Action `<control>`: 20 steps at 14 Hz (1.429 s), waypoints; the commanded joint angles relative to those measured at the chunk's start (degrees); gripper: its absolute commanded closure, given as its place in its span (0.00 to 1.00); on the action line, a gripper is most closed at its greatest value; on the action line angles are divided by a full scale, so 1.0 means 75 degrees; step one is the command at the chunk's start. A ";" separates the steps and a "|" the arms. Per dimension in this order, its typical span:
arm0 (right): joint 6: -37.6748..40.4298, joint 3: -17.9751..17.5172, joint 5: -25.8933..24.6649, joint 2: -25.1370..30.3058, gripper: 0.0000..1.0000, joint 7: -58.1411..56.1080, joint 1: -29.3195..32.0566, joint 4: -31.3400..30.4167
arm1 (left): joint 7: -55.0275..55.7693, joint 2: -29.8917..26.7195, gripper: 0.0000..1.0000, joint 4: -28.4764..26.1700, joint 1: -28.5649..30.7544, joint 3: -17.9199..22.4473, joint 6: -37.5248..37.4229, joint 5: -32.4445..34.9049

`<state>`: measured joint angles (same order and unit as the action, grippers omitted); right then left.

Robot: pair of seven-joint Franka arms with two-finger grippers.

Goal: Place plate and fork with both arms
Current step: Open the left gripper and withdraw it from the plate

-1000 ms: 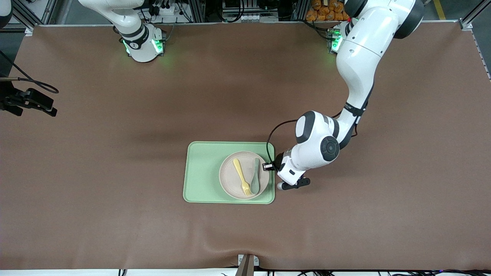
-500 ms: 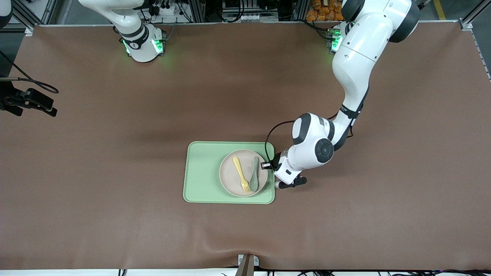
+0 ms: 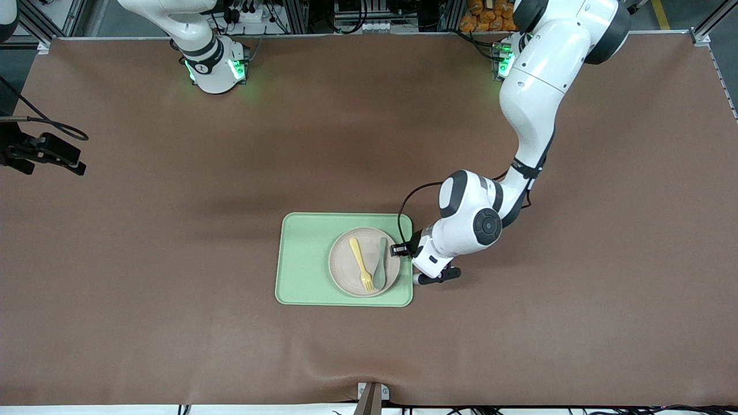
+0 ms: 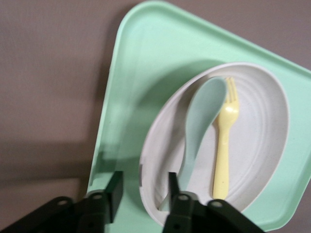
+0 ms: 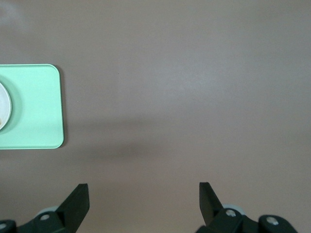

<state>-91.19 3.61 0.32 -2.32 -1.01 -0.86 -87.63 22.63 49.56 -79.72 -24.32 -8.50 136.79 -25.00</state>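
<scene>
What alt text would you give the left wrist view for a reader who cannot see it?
The left pincer is open, its fingers straddling the rim of the speckled plate, which sits on a pale green tray. A yellow fork and a teal spoon lie side by side in the plate.

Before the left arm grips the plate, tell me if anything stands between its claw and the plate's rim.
Nothing visible does. The left claw is open and straddles the rim of the plate at the tray's edge. The spoon and fork lie inside the plate; the spoon's handle ends close to the inner finger.
</scene>
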 commanded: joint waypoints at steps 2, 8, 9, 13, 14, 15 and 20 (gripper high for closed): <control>0.0077 -0.0129 0.0122 -0.0066 0.00 -0.0076 0.0197 0.0129 | 0.0428 -0.0828 0.00 0.0036 0.0066 0.0113 -0.0774 0.1209; 0.0042 -0.0129 0.0226 -0.0077 0.00 -0.0088 0.0209 0.0129 | 0.0346 -0.2902 0.00 -0.0011 0.1308 0.0114 -0.3469 0.3904; 0.0030 -0.0129 0.0541 -0.0089 0.00 -0.0088 0.0220 0.0129 | 0.0312 -0.3195 0.00 -0.0011 0.1483 0.0114 -0.3786 0.4244; -0.0051 -0.0141 0.0778 -0.0136 0.00 -0.0088 0.0115 0.0129 | -0.0143 -0.4262 0.00 -0.0034 0.2139 0.0102 -0.5204 0.4318; -0.0133 -0.0176 0.0929 -0.0252 0.00 -0.0076 0.0068 0.0176 | -0.0378 -0.4473 0.00 -0.0034 0.2350 0.0090 -0.5544 0.4295; -0.0343 -0.0188 0.1104 -0.0334 0.00 -0.0030 -0.0071 0.0165 | -0.0612 -0.4661 0.00 -0.0034 0.2595 0.0079 -0.5744 0.4237; -0.0884 -0.0176 0.1398 -0.1130 0.00 -0.0018 -0.1101 0.0211 | -0.1119 -0.5376 0.00 -0.0385 0.3219 0.0043 -0.5968 0.4120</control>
<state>-97.66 1.94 8.94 -7.91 -1.00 -6.42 -87.65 14.18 12.45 -79.39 -0.34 -7.47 92.71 6.11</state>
